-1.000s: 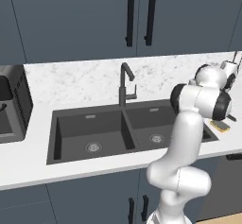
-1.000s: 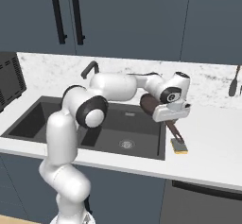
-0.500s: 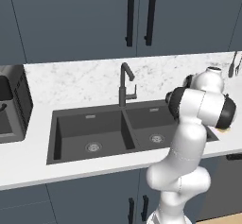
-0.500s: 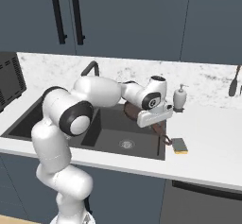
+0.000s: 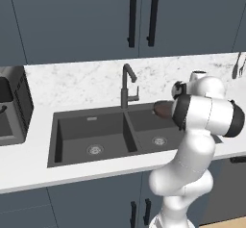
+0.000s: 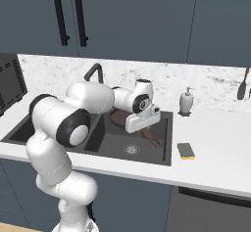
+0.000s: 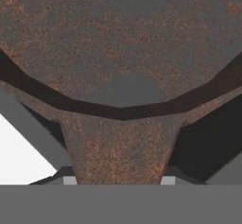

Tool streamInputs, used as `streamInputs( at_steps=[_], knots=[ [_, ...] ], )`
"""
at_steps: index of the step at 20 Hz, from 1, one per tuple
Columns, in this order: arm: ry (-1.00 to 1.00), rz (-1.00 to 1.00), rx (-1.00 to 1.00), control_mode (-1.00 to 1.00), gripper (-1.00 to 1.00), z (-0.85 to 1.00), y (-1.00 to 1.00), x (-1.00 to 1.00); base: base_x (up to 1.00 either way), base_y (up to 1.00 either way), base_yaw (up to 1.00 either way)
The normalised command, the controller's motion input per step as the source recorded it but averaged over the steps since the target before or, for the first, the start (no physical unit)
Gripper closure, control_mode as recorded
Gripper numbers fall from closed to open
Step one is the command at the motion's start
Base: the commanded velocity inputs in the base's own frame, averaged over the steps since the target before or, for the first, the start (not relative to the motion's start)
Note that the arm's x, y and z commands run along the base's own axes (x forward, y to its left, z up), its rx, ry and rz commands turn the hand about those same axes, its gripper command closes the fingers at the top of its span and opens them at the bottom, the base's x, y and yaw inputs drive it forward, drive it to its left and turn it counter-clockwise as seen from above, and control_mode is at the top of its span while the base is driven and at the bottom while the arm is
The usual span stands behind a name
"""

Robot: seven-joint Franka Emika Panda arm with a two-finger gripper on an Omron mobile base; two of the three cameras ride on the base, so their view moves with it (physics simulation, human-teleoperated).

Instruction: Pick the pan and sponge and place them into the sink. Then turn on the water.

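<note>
The dark brown pan hangs tilted just over the right basin of the dark grey sink, its handle slanting toward the basin's front right. My gripper is shut on that handle. In the hand view the rusty pan looms close, and its handle runs down between my fingers. From the left base view the pan peeks out beside my forearm above the sink. The yellow sponge lies flat on the counter right of the sink. No water runs from the faucet.
A white soap dispenser stands behind the sponge. The gooseneck faucet rises behind the divider between the basins. A dark appliance sits at the far left of the counter, and a dark utensil hangs at the right wall.
My arm has swung left from the counter near the sponge to over the right basin, carrying the pan with it. The sponge stayed where it was.
</note>
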Motion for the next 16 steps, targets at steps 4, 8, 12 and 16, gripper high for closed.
streamInputs(
  at_steps=[4,8,12,16],
  knots=[
    [0.16,0.13,0.00,-1.00,1.00,-0.33,0.33,0.17,0.00,0.00,0.00],
    [0.06,0.11,0.01,-1.00,1.00,-0.42,0.14,0.14,0.00,0.00,0.00],
    [0.00,0.10,0.04,-1.00,1.00,-0.47,0.07,0.13,0.00,0.00,0.00],
    [0.00,0.08,0.03,-1.00,1.00,-0.49,0.05,0.11,0.00,0.00,0.00]
  ],
)
